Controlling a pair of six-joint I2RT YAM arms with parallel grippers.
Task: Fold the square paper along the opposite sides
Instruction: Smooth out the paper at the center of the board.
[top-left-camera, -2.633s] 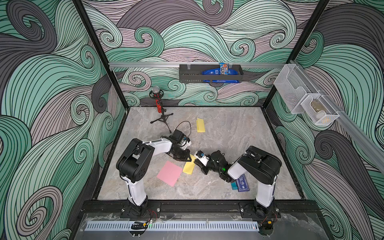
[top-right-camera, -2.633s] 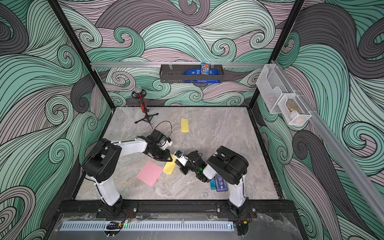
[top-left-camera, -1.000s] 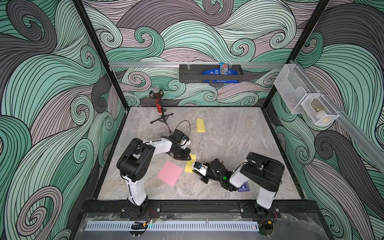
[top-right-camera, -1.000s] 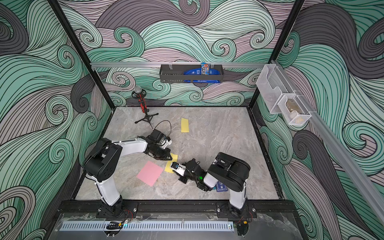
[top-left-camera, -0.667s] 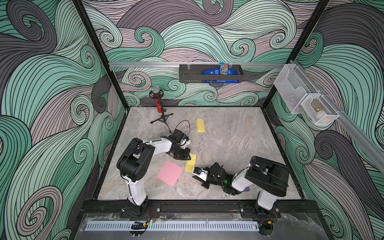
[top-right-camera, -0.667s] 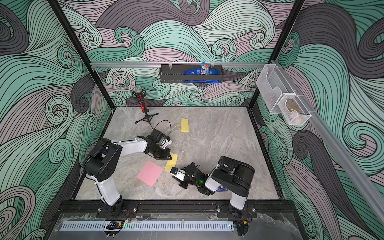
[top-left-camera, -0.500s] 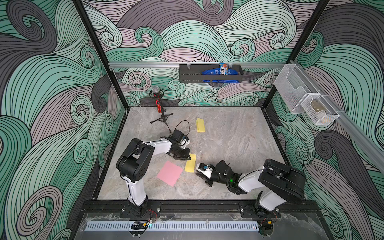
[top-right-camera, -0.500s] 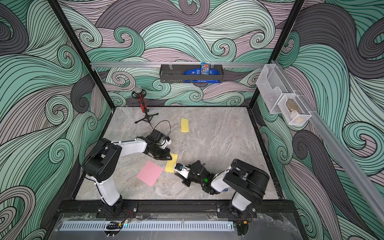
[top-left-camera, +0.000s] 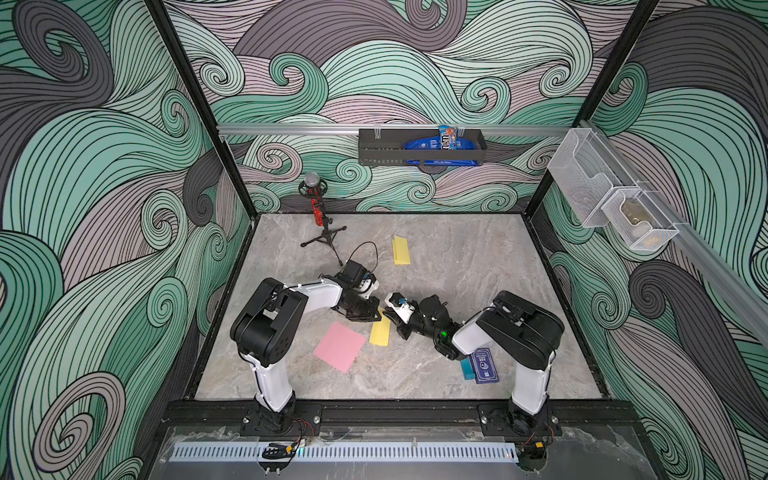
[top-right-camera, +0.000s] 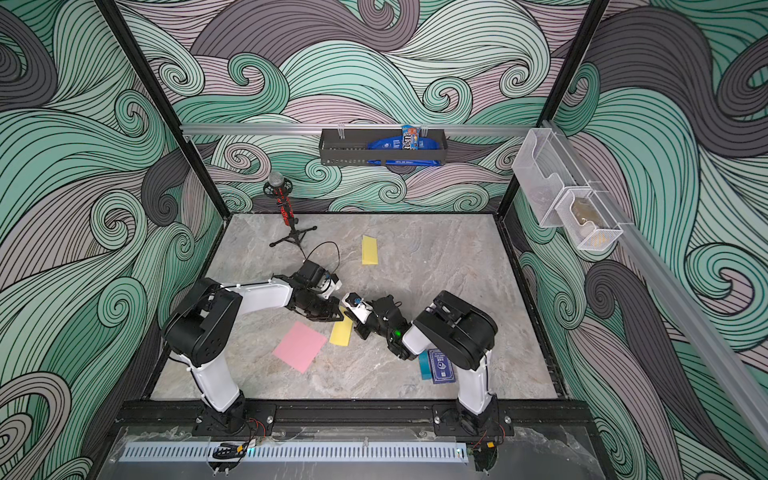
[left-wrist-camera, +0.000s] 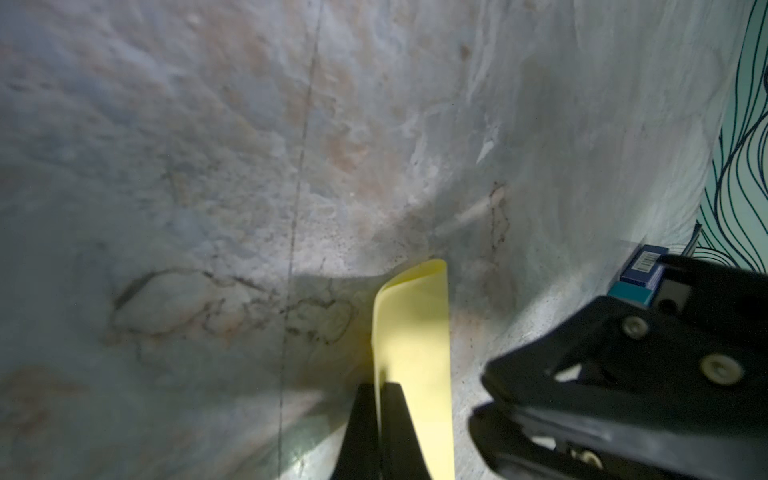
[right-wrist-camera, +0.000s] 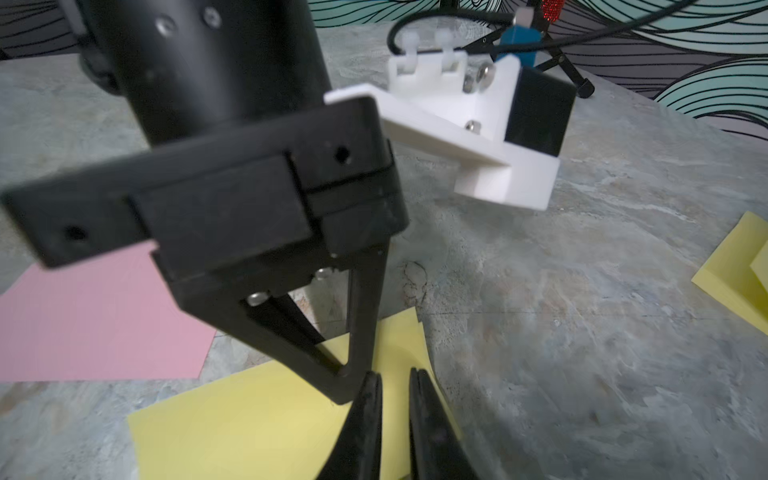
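Left wrist view alone showed the left gripper (left-wrist-camera: 379, 392) clamped on the raised edge of the yellow paper (left-wrist-camera: 415, 332). The right gripper (right-wrist-camera: 395, 386) stood narrowly parted over it.

Yellow paper (top-left-camera: 380, 332) seen mid-table, plain pink paper (top-left-camera: 339, 345) just beside it. Second yellow sheet (top-left-camera: 401, 250) lies toward the far edge. Tabletop (top-left-camera: 478, 257) is finished in grey marble with pale veining. Walls (top-left-camera: 104, 166) are printed with teal, mauve and charcoal swirl waves, black-lined. Dark blue card box (top-left-camera: 484, 365) noted beside a teal slab (top-left-camera: 466, 369) near the right edge. Microphone (top-left-camera: 316, 205) stem is red-speckled, tripod black.
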